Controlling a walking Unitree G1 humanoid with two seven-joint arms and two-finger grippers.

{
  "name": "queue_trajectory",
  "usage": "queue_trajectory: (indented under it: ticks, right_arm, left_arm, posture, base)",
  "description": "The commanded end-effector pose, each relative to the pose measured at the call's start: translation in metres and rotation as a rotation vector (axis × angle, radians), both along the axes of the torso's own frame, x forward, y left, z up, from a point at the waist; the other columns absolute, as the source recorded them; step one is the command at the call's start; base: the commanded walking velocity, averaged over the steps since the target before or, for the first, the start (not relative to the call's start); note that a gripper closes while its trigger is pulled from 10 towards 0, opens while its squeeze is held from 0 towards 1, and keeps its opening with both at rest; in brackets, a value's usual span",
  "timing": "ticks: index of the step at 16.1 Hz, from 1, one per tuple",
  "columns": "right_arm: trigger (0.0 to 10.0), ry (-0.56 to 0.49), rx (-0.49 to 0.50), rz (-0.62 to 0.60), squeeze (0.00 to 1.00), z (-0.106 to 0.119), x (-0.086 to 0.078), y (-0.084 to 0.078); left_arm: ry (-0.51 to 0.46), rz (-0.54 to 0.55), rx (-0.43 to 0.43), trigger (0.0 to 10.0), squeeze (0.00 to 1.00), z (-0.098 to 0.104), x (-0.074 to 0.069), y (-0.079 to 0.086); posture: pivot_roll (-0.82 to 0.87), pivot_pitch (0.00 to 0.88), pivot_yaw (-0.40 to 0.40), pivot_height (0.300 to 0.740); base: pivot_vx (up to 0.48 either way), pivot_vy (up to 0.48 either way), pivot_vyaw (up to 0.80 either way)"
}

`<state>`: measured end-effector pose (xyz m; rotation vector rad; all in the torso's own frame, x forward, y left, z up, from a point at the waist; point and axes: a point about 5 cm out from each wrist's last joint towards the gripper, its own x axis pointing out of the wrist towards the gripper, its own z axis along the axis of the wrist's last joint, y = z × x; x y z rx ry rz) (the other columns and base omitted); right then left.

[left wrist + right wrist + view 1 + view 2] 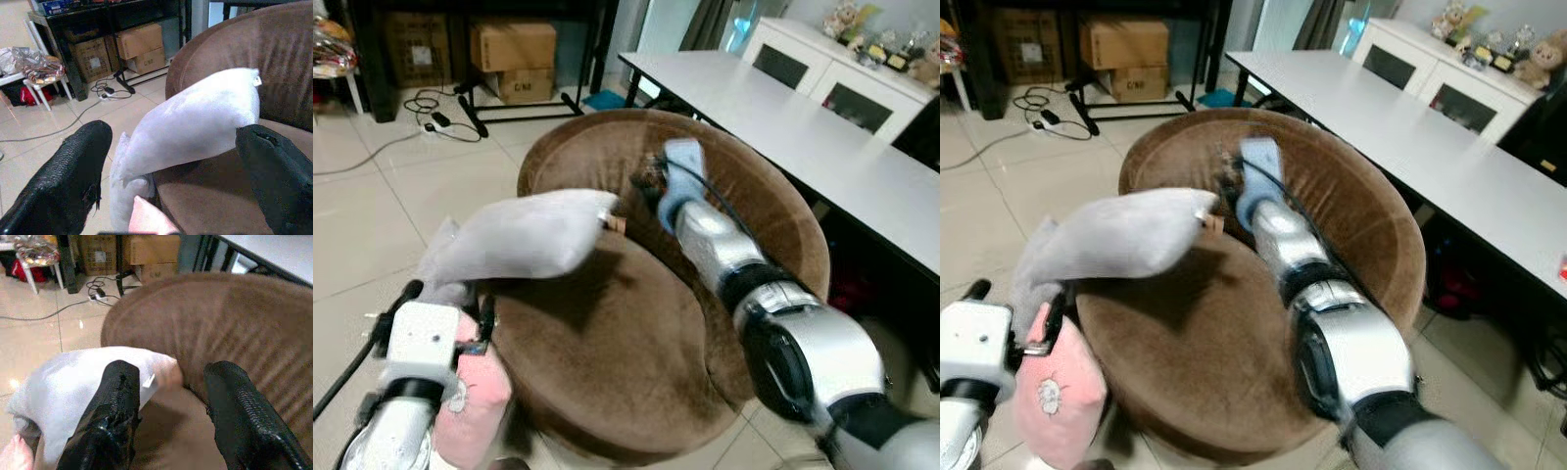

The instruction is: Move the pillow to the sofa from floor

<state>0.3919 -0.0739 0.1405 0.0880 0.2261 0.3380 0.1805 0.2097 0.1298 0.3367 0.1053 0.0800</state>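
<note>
A grey pillow (519, 235) lies tilted across the left rim of the round brown sofa (607, 362), one corner over the seat, the other end drooping outside. My left gripper (173, 137) is open just short of the pillow's (195, 122) lower end, fingers wide apart. My right gripper (171, 372) reaches over the seat toward the backrest and is open; the pillow's tagged corner (156, 374) lies beside one finger. A pink pillow (475, 401) sits low against the sofa's left side, under the grey one.
A long white table (783, 108) stands close on the right of the sofa. Cardboard boxes (514, 49) and a black rack are at the back, with cables (435, 113) on the tiled floor. A white cabinet (842, 69) with figurines is far right.
</note>
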Motion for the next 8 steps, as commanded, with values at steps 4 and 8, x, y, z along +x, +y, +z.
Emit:
queue_trajectory:
  ticks: [4,8]
  right_arm:
    - [10.0,-0.051,0.03,-0.03,0.0,-0.014,-0.023,-0.055]
    - [10.0,-0.044,-0.049,-0.096,0.0,-0.031,-0.078,-0.077]
  left_arm:
    - [-0.01,-0.028,-0.036,10.0,0.0,-0.007,0.017,-0.012]
    - [-0.035,0.0,-0.037,10.0,0.0,-0.009,0.021,-0.009]
  posture:
    - [0.11,0.0,-0.149,0.74]
    - [0.1,0.0,-0.148,0.74]
  base:
    - [0.0,0.0,0.0]
    - [0.0,0.0,0.0]
